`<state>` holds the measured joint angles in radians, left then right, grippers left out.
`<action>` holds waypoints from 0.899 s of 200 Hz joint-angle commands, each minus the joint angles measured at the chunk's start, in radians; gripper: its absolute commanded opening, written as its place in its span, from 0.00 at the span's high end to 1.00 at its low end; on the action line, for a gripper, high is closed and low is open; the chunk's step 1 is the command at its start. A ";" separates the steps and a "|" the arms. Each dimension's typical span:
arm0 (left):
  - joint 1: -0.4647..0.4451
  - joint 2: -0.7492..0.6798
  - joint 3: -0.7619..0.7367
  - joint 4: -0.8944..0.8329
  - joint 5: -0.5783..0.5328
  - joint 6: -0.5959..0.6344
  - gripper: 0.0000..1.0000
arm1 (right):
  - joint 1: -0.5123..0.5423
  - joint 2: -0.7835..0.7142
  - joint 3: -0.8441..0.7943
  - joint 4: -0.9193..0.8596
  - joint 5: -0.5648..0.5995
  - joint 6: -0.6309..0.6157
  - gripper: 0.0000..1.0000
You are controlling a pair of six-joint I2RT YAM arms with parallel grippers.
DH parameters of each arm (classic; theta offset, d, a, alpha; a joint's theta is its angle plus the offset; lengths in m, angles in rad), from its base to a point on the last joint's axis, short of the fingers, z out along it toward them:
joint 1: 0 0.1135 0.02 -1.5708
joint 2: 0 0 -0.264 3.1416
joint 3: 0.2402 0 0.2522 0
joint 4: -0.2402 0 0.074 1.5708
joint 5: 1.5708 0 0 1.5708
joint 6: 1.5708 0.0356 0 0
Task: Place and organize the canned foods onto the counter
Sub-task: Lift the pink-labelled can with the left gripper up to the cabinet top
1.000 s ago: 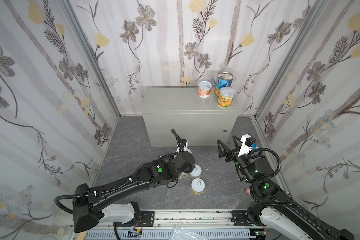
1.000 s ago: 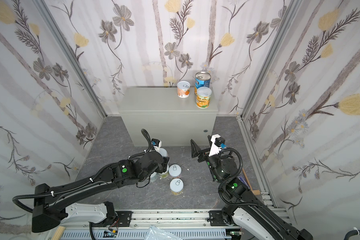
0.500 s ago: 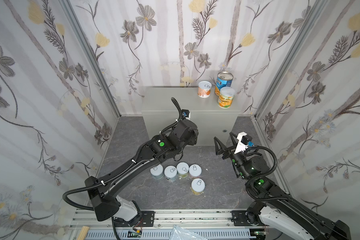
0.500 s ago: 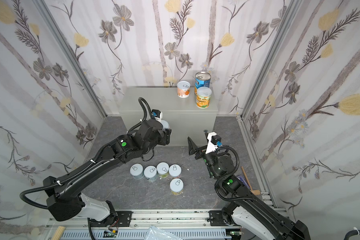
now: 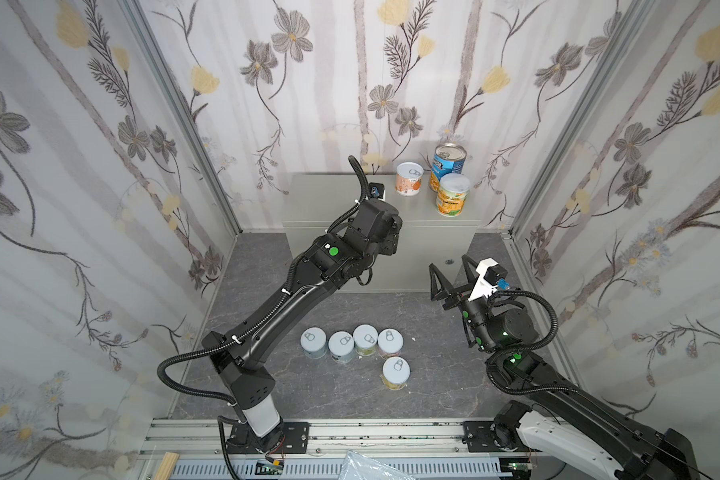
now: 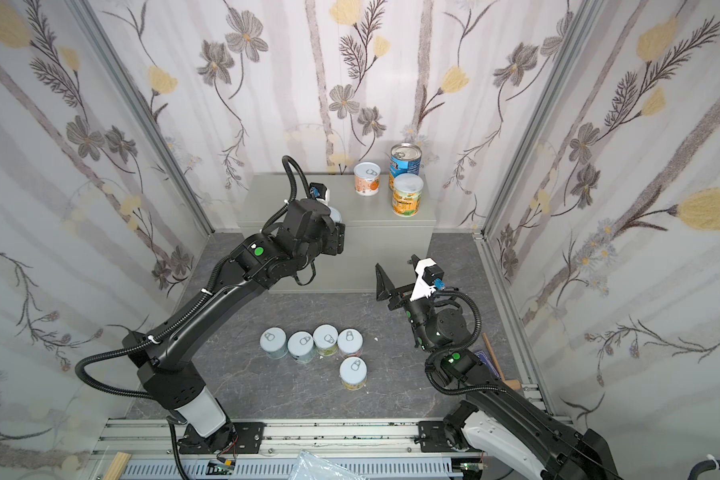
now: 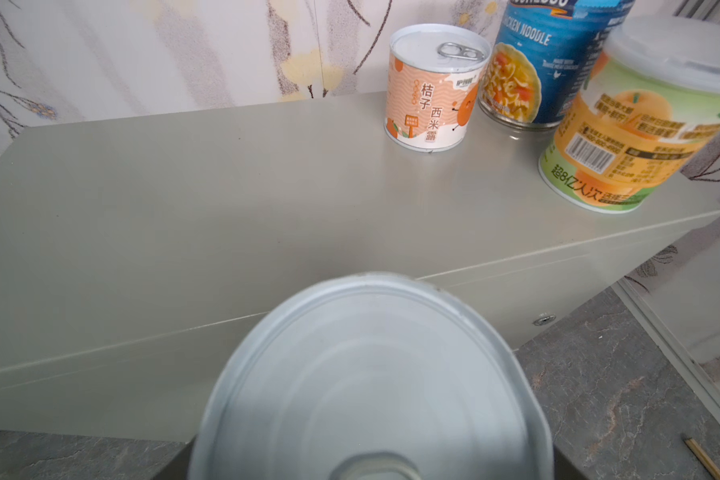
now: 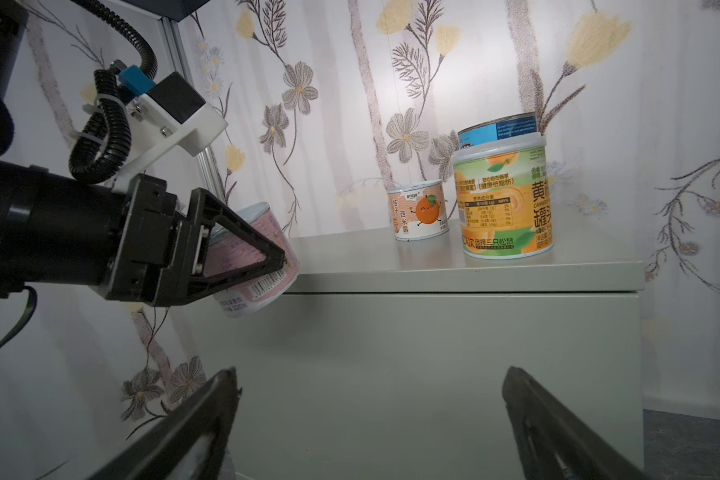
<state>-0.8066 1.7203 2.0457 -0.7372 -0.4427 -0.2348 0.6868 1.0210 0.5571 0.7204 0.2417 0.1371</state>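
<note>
- Your left gripper (image 8: 275,259) clamps a tilted pink can (image 8: 262,224) at the counter's (image 5: 337,199) front edge; raise it, level it, then set it beside the short orange can (image 5: 409,178).
- Your right gripper (image 5: 447,266) hangs wide open and empty; hold it clear.

Seven short pull-tab cans (image 5: 396,370): five on the floor (image 5: 433,332) at 6 o'clock, one peach can (image 5: 409,178) at 1 o'clock on the counter (image 5: 321,199), one pink can (image 8: 258,297) aloft. One blue can (image 5: 449,160), one orange lidded can (image 5: 452,199), one counter
</note>
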 commanded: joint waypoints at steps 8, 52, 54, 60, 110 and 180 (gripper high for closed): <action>0.030 0.062 0.140 -0.007 0.011 0.041 1.00 | 0.002 0.011 0.017 0.012 0.007 -0.016 0.00; 0.066 0.186 0.357 -0.091 0.030 0.077 1.00 | 0.002 0.016 0.017 -0.015 -0.025 -0.011 0.00; 0.069 0.191 0.370 -0.098 0.036 0.076 1.00 | 0.001 0.017 0.018 -0.015 -0.030 -0.012 0.00; 0.081 0.218 0.413 -0.121 0.048 0.074 1.00 | 0.000 0.019 0.018 -0.017 -0.044 -0.017 0.00; 0.149 0.342 0.617 -0.224 0.089 0.061 1.00 | 0.003 0.050 0.061 -0.080 -0.148 -0.050 0.00; 0.234 0.368 0.567 -0.130 0.171 0.016 1.00 | 0.002 0.080 0.066 -0.084 -0.141 -0.042 0.00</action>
<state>-0.5861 2.0727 2.6122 -0.9661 -0.2859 -0.1986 0.6880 1.0908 0.6098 0.6304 0.1040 0.1036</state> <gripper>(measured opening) 0.722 0.996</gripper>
